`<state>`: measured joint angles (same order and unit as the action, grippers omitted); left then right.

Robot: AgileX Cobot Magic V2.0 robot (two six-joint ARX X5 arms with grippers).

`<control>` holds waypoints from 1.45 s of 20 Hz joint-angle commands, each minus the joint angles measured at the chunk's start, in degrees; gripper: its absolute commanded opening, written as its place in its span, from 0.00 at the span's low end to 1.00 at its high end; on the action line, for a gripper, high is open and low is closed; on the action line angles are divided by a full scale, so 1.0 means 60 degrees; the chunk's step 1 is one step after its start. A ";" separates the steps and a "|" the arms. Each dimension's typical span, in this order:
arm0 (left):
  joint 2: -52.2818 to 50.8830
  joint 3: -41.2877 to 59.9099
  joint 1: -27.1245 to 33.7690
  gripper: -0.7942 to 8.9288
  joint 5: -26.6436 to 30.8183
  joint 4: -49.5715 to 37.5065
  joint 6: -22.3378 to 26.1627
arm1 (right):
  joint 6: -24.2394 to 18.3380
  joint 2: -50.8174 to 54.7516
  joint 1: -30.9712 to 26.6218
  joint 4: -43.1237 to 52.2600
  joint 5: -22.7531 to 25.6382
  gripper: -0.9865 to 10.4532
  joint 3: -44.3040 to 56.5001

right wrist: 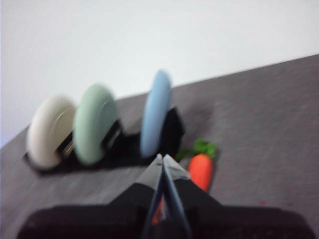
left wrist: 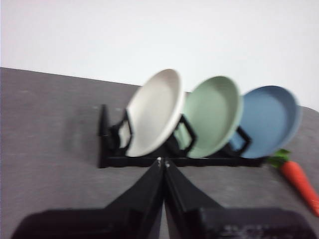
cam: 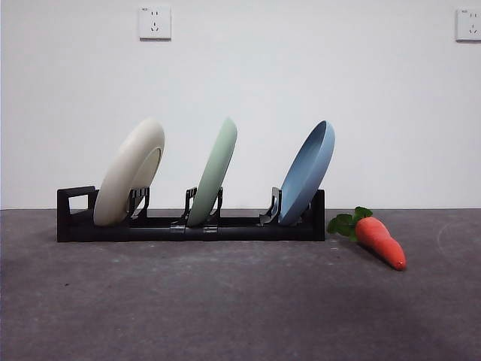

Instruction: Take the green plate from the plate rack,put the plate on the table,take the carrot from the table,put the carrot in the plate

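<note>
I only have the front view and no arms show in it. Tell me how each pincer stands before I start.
Observer: Left pincer is shut, aimed at the plate rack below the cream plate.
Operator: Now the right one.
Observer: Right pincer is shut too, well short of the carrot.
Operator: Confirm either holds something.
Observer: Neither; the green plate sits in its middle slot.

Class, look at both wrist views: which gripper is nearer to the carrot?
The right gripper: the carrot lies well beyond its shut tips. The left gripper, also shut, faces the plate rack near the cream-white plate, with the carrot off to one side.
</note>
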<state>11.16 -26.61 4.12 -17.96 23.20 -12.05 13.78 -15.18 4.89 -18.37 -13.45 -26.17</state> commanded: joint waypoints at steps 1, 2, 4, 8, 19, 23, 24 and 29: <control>0.0583 -0.0689 0.0018 0.07 -0.0801 0.0346 0.0350 | -0.1060 -0.0856 0.0018 -0.0969 -0.0812 0.08 -0.1086; 0.0780 -0.0914 0.0018 0.07 -0.1089 0.0492 0.0477 | -0.1275 -0.1133 0.0018 -0.1315 -0.1042 0.08 -0.1432; 0.1180 -0.1388 0.0018 0.07 -0.1752 0.0885 0.0754 | -0.1727 -0.1708 0.0018 -0.2095 -0.1348 0.08 -0.2164; 0.1945 -0.2273 0.0018 0.07 -0.2896 0.1759 0.1286 | -0.2758 -0.2776 0.0018 -0.3654 -0.2215 0.08 -0.3497; 0.3056 -0.3628 0.0015 0.12 -0.3774 0.3439 0.2244 | -0.3701 -0.4127 0.0025 -0.5810 -0.2929 0.11 -0.4725; 0.3071 -0.3643 0.0015 0.66 -0.3752 0.3428 0.1989 | -0.3657 -0.4222 0.0025 -0.5803 -0.2182 0.63 -0.4725; 0.3075 -0.3643 0.0015 0.66 -0.3748 0.3428 0.1942 | -0.3661 -0.4226 0.0025 -0.5803 -0.2193 0.63 -0.4721; 0.3129 -0.3657 0.0007 0.66 -0.3763 0.3421 0.1756 | -0.3657 -0.4229 0.0025 -0.5792 -0.2200 0.63 -0.4725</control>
<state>29.95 -48.34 4.12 -40.49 43.92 -1.13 -7.97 -40.53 4.91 -53.39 -26.79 -54.37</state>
